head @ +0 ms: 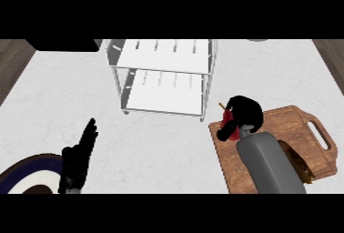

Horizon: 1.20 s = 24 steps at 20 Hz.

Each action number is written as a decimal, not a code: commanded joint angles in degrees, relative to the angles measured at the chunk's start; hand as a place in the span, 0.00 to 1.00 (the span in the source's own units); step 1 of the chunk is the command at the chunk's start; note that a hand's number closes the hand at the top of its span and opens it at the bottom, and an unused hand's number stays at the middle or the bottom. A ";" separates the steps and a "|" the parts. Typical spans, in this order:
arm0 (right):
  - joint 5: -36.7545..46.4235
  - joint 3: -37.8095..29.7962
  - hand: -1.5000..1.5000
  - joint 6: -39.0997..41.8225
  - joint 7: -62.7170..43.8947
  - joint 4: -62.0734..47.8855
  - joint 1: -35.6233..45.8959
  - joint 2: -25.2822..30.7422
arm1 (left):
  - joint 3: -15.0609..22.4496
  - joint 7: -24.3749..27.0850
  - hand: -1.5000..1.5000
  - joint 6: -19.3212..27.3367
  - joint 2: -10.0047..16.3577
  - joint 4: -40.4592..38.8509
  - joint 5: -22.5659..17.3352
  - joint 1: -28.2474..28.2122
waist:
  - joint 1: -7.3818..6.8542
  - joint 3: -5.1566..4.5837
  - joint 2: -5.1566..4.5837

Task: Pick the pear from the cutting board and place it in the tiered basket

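While the right hand (243,111) curled round the red pear (229,124) at the cutting board's (295,125) corner nearest the tiered basket (164,69), the lift probably needed to clear the basket's rim before moving across. The left hand (79,154) rested open by the plate (23,173).

White basket (168,50), brown cutting board (295,125)

Brown wood cutting board (302,132), grainy, matt. White tiered basket (164,50): thin metal wire frame, smooth slatted shelves. Pale speckled stone-look counter (161,145), matt. Glossy ceramic plate (23,169), dark-blue rim. Smooth grey right forearm (269,164), plastic-like.
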State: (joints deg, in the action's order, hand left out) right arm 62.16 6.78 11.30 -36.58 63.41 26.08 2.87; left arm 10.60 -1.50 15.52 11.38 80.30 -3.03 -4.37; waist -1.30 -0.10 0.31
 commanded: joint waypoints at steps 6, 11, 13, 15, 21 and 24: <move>-10.81 1.47 1.00 6.49 12.45 26.25 -5.23 0.92 | -1.89 1.14 0.50 -0.37 0.69 -0.34 -0.81 -2.55 | 2.82 0.08 0.43; -18.17 -4.66 1.00 8.71 8.04 43.98 -5.57 -0.29 | -0.61 0.70 0.50 2.15 -0.86 0.77 1.17 -2.66 | 3.67 0.11 0.71; -18.25 -6.32 1.00 11.47 7.94 48.74 -2.07 3.63 | -2.48 1.02 0.50 0.59 -0.50 -2.64 -0.11 1.01 | 3.04 0.06 0.18; -18.22 -4.83 1.00 14.97 2.70 56.57 -0.91 2.92 | -2.74 0.22 0.50 0.16 -0.14 -1.31 -0.64 0.20 | 2.70 0.05 0.27; -22.14 -7.42 1.00 23.69 -10.00 60.01 11.41 3.04 | -2.47 1.87 0.50 -2.60 -0.40 -2.05 -0.43 -0.51 | 1.37 0.06 -0.14; -23.51 -10.55 1.00 22.20 -10.63 53.07 19.27 3.49 | -2.37 -0.02 0.50 -0.51 -2.09 -2.59 1.30 2.15 | 1.16 0.07 -0.24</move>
State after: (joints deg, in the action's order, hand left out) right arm 40.54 -1.49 32.09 -43.31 118.14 38.28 6.23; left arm 8.92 -1.25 15.05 10.11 79.13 -2.11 -4.16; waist 0.16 -0.04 0.22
